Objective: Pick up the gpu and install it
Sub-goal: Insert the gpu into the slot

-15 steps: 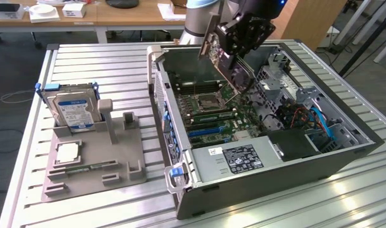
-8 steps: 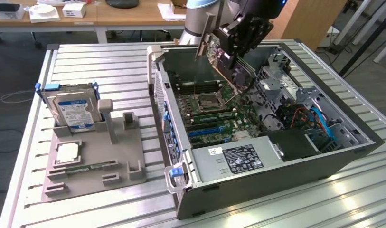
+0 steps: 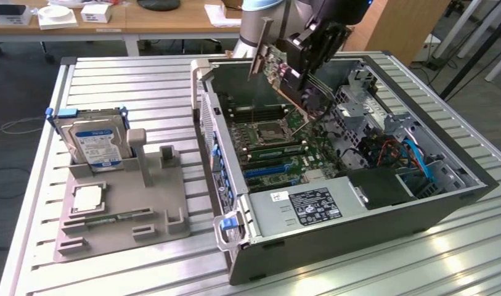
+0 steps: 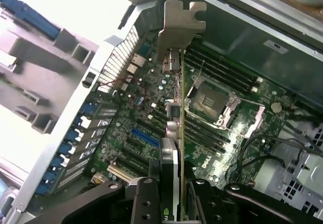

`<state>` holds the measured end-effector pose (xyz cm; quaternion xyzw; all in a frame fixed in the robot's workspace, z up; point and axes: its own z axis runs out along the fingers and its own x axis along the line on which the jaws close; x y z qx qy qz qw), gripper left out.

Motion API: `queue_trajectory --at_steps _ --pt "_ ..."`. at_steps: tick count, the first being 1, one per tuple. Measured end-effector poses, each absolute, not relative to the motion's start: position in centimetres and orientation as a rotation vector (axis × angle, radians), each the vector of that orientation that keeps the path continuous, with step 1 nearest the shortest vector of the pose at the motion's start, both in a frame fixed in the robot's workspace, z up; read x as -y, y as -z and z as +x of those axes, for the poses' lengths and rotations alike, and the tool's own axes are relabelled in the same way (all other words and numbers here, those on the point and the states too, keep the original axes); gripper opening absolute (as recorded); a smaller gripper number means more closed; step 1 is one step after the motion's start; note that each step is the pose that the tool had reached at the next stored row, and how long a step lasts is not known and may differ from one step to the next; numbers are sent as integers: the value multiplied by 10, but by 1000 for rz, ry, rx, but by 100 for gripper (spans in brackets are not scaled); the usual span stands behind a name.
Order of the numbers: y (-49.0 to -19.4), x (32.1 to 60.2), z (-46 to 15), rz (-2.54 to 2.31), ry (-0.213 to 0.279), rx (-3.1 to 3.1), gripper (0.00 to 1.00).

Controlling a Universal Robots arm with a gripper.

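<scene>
Ext view: end effector (image 3: 306,86) clenched on gpu (image 3: 275,61), card tilted, up over open case (image 3: 382,228), clear of worktop (image 3: 127,68).
Wrist view: gpu edge-on in the grip, bracket (image 4: 179,30) above motherboard (image 4: 146,108).
Risk: tilt could jam bracket on case wall, or card edge scrapes board comps.

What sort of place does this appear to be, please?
Probably a robotics lab: an open PC case on a slatted metal bench, a grey fixture holding a hard drive, and office desks behind.
</scene>
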<state>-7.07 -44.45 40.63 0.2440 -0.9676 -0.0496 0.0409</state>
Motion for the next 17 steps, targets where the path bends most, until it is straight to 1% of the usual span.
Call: queue_trajectory --at_steps 17 --pt "-406 445 -71 1179 159 2809 27"
